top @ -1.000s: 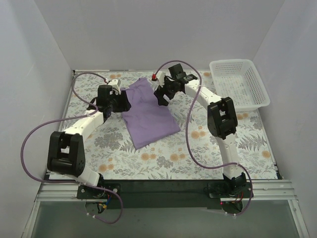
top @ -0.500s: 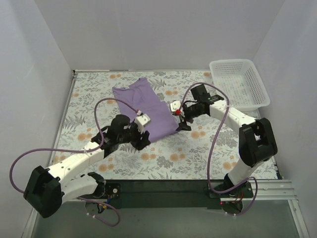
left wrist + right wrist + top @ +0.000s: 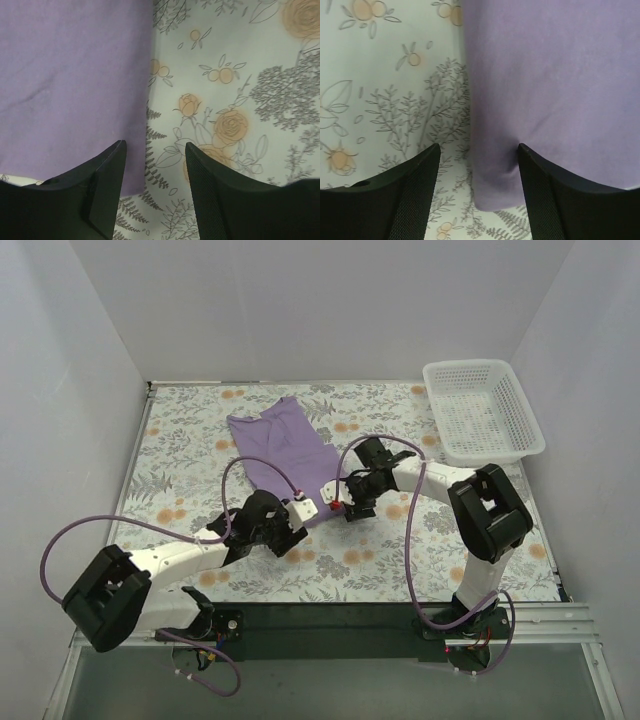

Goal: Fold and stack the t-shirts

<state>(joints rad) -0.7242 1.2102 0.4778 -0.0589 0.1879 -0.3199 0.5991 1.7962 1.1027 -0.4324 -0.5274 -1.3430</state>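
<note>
**Both grippers open over the near corners of the purple shirt**

Top view: the lavender t-shirt (image 3: 285,445) lies flat on the floral table (image 3: 190,440), folded into a long narrow shape. It runs slantwise from the far left of the middle down toward the centre. The left gripper (image 3: 300,520) sits at the shirt's near end, reached in low from the left. The right gripper (image 3: 338,502) sits just beside it at the same end, reached in from the right. The two grippers are close together and hide the shirt's near edge, so how far the fingers are spread cannot be told from here. The white lattice basket (image 3: 470,366) stands well apart in the far right corner.

Left wrist view: the two black fingers (image 3: 105,185) stand clearly apart, with an open gap at the left gripper (image 3: 155,160). The t-shirt (image 3: 70,85) fills the left part of the frame. Its straight side edge and near corner fall in that gap. One finger lies over the cloth, the other over bare table (image 3: 240,100). Nothing is pinched.

Right wrist view: the fingers (image 3: 415,195) are also spread, wider still, about the right gripper (image 3: 479,155). The t-shirt (image 3: 550,75) covers the right part of the frame. Its edge and rounded near corner lie between the fingers. One finger is over cloth, the other over patterned table (image 3: 385,100). The cloth is not clamped.
</note>
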